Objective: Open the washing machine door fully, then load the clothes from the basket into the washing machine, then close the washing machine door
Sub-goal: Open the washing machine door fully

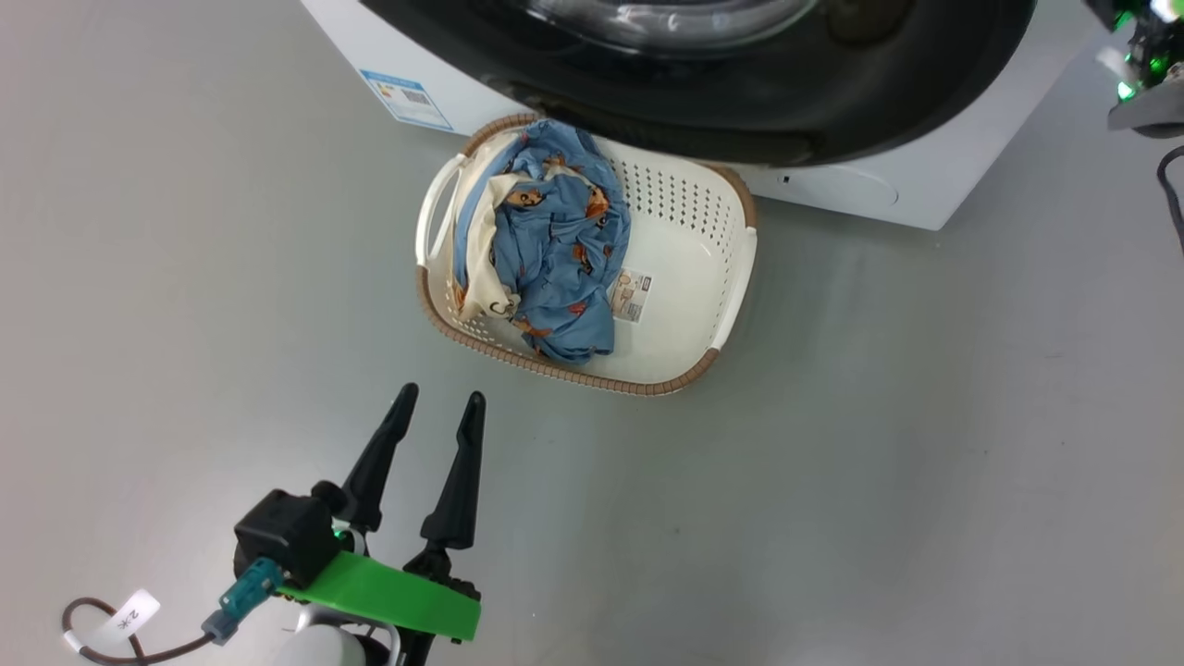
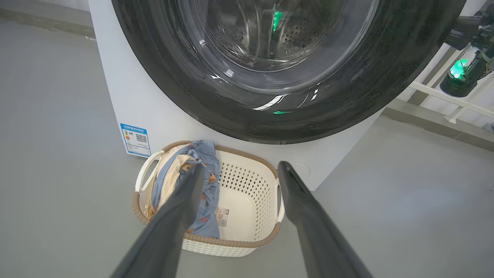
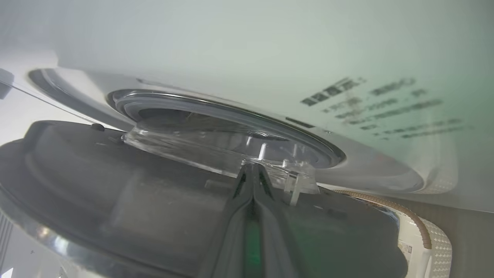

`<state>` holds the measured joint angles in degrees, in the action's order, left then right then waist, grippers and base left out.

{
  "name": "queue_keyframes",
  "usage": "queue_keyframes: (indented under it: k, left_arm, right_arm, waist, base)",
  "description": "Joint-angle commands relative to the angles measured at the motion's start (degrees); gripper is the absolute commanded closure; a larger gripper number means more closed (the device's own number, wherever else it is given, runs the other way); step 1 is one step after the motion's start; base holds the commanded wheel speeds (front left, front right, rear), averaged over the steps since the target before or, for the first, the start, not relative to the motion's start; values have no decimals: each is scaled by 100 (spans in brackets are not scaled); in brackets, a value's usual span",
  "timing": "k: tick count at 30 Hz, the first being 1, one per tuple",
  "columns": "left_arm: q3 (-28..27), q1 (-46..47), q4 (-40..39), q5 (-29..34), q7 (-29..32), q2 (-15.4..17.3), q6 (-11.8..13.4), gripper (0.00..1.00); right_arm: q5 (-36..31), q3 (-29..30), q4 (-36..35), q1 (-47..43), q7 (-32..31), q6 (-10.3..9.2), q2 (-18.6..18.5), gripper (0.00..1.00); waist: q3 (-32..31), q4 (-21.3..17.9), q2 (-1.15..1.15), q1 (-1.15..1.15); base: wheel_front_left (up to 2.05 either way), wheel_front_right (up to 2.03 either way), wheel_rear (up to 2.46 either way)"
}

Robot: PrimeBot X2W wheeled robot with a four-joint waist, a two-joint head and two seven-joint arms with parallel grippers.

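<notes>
Shut, empty right gripper point(image 3: 252, 170) presses the door point(image 3: 115, 200) from inside to swing it; left gripper point(image 1: 442, 396) gapes empty near the basket point(image 1: 740, 277), ready.

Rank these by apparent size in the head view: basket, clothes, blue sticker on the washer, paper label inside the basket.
1. basket
2. clothes
3. blue sticker
4. paper label, a little smaller than the sticker

Blurred lettering point(image 3: 378, 104) on washing machine point(image 3: 216, 34)
</notes>
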<state>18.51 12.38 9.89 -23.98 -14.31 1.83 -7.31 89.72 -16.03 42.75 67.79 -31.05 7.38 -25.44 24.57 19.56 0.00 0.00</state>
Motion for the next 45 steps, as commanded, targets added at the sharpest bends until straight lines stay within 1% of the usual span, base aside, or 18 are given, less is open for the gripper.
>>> queue_keyframes:
  k: [1, 11, 23, 37, 45]
  left_arm:
    - [-192, 79, -85, -21, -69, 105, -18, 0]
    - [-253, -85, -9, 70, -69, 105, -18, 0]
    - [-349, -372, 25, 149, -69, 105, -18, 0]
    - [-429, -680, 4, 240, -69, 105, -18, 0]
    - [-454, -824, -12, 268, -69, 111, -18, 0]
  right_arm:
    - [-9, -130, -269, -139, -138, 11, 211, 100]
    - [4, -463, -718, -808, -580, 11, 310, 100]
    - [39, -776, -1351, -1616, -901, 11, 401, 100]
    - [117, -1100, -2077, -2508, -1178, 11, 595, 100]
    - [168, -1223, -2371, -2838, -1269, 11, 788, 100]
  waist:
    - [-78, -27, 0, 0]
    - [-482, -90, 0, 0]
    - [-949, -54, 0, 0]
    - [-1351, 156, 0, 0]
    - [-1541, 303, 0, 0]
  base:
    - [0, 0, 0]
    - [0, 0, 0]
    - [0, 0, 0]
    - [0, 0, 0]
    - [0, 0, 0]
